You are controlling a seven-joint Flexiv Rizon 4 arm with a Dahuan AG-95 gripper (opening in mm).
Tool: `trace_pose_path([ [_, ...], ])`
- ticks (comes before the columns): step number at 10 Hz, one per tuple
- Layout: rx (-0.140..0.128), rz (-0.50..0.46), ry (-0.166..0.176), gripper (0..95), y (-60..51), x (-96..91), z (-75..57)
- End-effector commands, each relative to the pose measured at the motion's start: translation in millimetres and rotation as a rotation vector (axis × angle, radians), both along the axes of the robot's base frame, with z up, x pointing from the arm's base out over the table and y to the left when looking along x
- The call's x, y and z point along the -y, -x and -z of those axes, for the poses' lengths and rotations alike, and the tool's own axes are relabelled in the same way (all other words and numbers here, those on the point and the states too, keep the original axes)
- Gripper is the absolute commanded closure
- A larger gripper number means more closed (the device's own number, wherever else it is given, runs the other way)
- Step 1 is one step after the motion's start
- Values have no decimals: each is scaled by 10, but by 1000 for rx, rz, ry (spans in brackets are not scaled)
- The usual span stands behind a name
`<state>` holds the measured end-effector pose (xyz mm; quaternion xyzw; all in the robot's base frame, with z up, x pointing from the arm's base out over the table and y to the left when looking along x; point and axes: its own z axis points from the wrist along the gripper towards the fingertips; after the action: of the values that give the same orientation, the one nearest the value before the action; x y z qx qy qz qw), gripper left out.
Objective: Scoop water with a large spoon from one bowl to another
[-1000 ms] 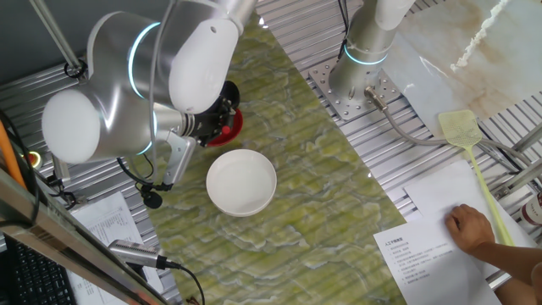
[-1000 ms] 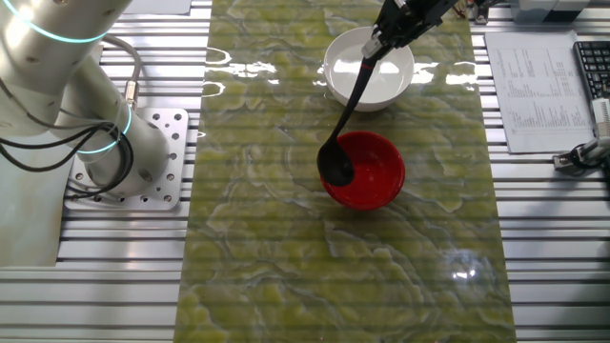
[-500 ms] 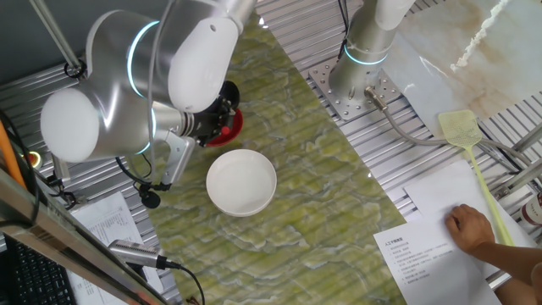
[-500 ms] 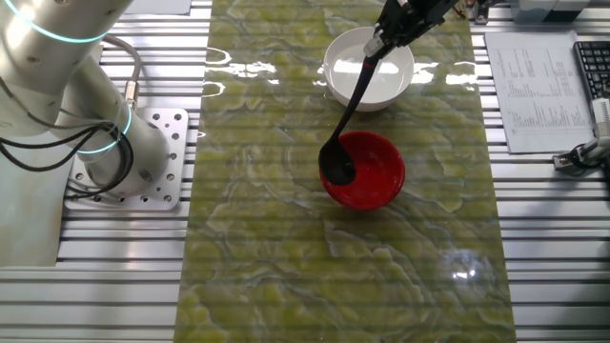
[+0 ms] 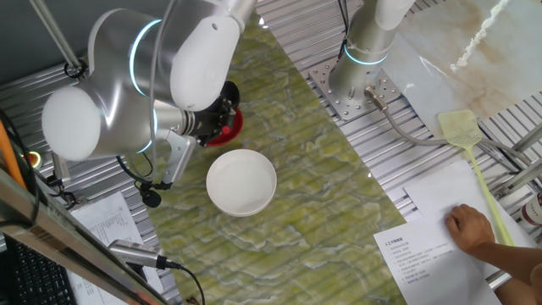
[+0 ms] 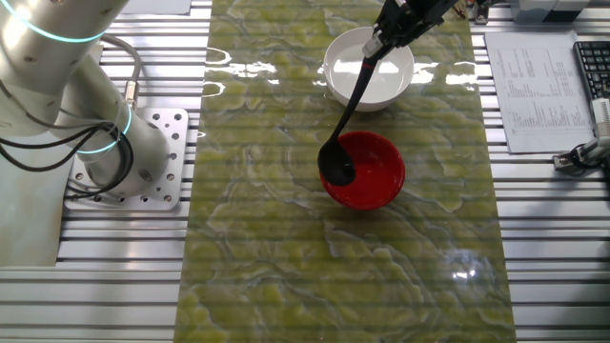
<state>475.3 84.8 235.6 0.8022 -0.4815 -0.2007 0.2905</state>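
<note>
Ladle [image 6: 345, 124]: scoop sits at the left inner rim of the red bowl [image 6: 374, 175], long axis slanting up and far to my gripper [image 6: 381, 38], which pinches the upper handle above the white bowl [image 6: 383, 84]. So the scoop lies near and left of the fingers. Count: one ladle, two bowls, two arms.

End effector [image 6: 379, 40] (jaws closed), arm angled downward

Open green mat [image 6: 286, 248] left of red bowl [image 6: 374, 176], white bowl [image 6: 381, 81] close behind, little gap between
</note>
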Motion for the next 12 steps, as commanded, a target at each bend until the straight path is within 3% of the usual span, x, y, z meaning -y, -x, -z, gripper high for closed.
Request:
trace_pose_path([
  [1,1,4,-3,950,-4,-3,-1],
  [2,-7,16,-8,950,-46,-20,-42],
  [3,-2,-13,16,950,-77,-48,-56],
  [5,9,1,-7,950,-12,-10,0],
  [11,12,5,2,950,-8,-6,4],
  [12,-3,35,1,950,-22,1,-41],
])
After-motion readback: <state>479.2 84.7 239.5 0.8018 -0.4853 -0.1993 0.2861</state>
